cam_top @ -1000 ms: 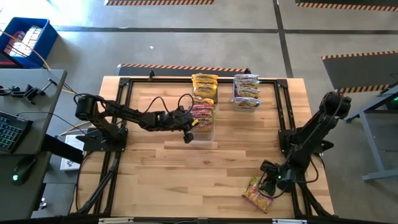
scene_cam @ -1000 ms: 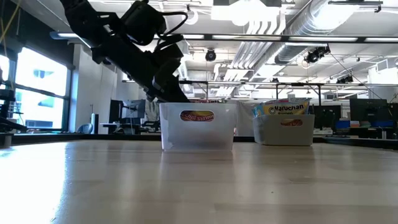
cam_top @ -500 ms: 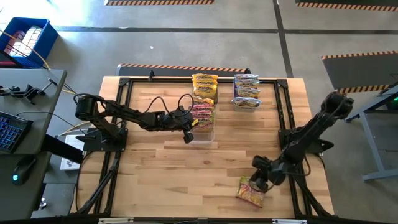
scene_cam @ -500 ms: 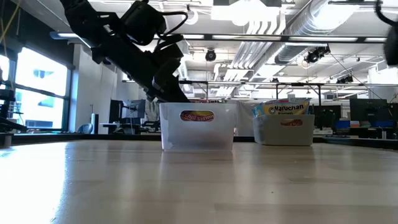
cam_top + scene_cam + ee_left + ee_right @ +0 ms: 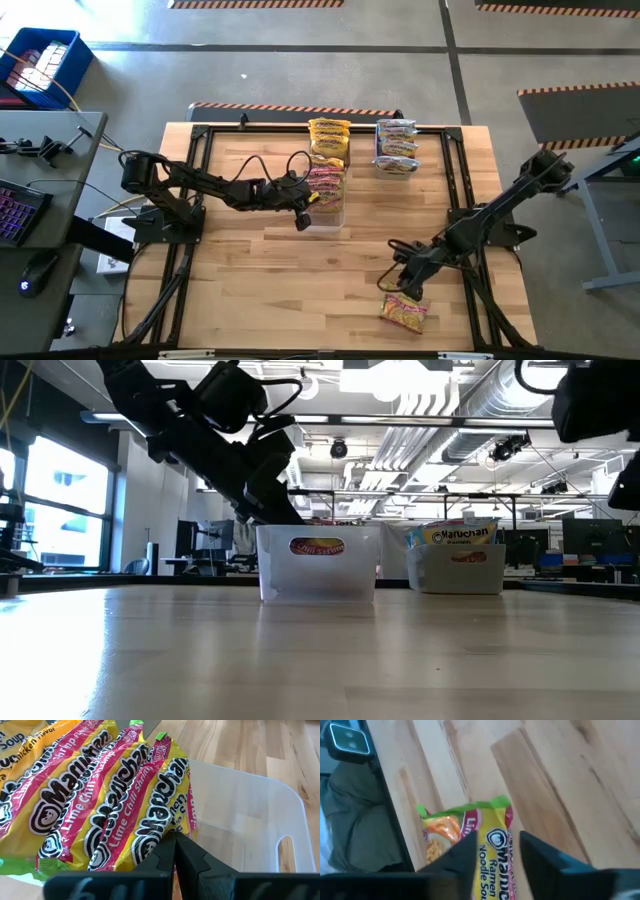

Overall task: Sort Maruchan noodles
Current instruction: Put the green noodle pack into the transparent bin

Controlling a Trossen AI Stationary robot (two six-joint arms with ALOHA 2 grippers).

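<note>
Wooden table (image 5: 260, 270): right hand (image 5: 398, 291) part-open, seemingly just above noodle packet (image 5: 404, 312).

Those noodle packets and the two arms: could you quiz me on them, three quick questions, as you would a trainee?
1. True or false: the left gripper is shut at the clear bin of Lime Chili Shrimp packets.
2. Where does the loose packet lie?
A. near table edge, on the right arm's side
B. in a bin
C. on the floor
3. Fill in: the right gripper hovers over it, fingers ____.

Key: 1 true; 2 A; 3 open.
</note>
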